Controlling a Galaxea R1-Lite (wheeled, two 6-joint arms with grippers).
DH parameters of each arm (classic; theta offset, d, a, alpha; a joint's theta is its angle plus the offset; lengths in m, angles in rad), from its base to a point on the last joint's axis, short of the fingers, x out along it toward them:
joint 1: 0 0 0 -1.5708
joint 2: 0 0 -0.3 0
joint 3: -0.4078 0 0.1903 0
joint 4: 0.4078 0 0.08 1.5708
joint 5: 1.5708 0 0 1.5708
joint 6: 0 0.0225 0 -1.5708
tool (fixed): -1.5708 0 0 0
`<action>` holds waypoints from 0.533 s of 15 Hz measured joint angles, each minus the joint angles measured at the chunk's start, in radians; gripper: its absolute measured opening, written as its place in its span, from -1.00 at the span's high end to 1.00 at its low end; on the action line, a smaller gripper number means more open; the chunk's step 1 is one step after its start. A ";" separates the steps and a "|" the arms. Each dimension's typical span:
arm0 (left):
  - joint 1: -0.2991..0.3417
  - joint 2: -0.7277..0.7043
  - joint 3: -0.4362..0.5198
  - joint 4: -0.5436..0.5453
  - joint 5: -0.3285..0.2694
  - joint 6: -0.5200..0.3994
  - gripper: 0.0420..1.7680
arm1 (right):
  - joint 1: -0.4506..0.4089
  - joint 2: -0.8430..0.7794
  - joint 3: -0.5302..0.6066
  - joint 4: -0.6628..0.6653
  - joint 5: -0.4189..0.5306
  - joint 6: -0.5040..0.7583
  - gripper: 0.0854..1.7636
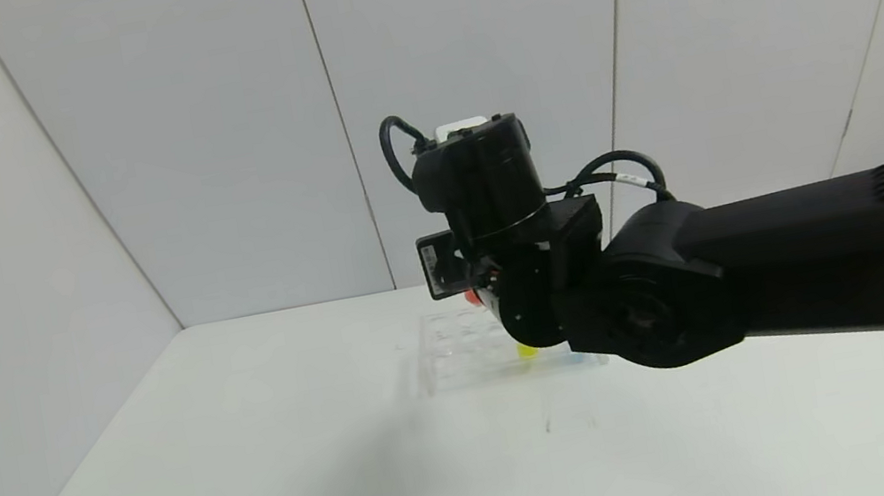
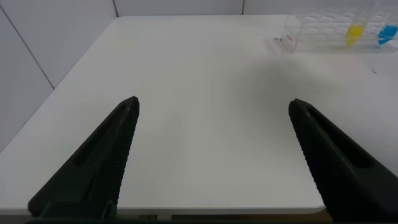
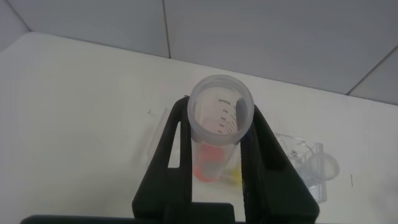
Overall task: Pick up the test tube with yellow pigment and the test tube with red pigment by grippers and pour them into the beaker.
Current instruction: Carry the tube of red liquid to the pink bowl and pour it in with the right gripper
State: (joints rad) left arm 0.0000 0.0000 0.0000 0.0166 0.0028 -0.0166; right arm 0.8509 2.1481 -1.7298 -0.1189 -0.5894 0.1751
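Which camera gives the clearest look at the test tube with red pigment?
The right wrist view: the test tube with red pigment is clamped in the right gripper, mouth toward the camera, red liquid visible at its bottom. The head view shows only a red sliver behind the arm. The left wrist view doesn't show it.

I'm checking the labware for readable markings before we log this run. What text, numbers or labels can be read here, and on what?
Graduation print on the test tube with red pigment, held in the right gripper: a scale with small numbers beside it, too small to read.
White label on the right arm's wrist: blurred, unreadable.
Clear rack and table: no text visible.
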 joint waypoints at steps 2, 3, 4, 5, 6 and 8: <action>0.000 0.000 0.000 0.000 0.000 0.000 -0.94 | -0.011 -0.082 0.120 0.001 0.073 -0.032 0.50; 0.000 0.000 0.000 0.000 0.000 0.000 -0.94 | -0.020 -0.124 0.179 0.000 0.111 -0.045 0.50; 0.000 0.000 0.000 0.000 0.000 0.000 -0.94 | -0.031 -0.170 0.242 0.001 0.152 -0.059 0.50; 0.000 0.000 0.000 0.000 0.000 0.000 -0.94 | -0.046 -0.213 0.297 0.000 0.186 -0.074 0.50; 0.000 0.000 0.000 0.000 0.000 0.000 -0.94 | -0.066 -0.256 0.352 0.000 0.221 -0.093 0.50; 0.000 0.000 0.000 0.000 0.000 0.000 -0.94 | -0.133 -0.349 0.464 0.000 0.319 -0.149 0.50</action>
State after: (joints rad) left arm 0.0000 0.0000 0.0000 0.0170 0.0028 -0.0166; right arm 0.7183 1.7996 -1.2655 -0.1194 -0.2704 0.0257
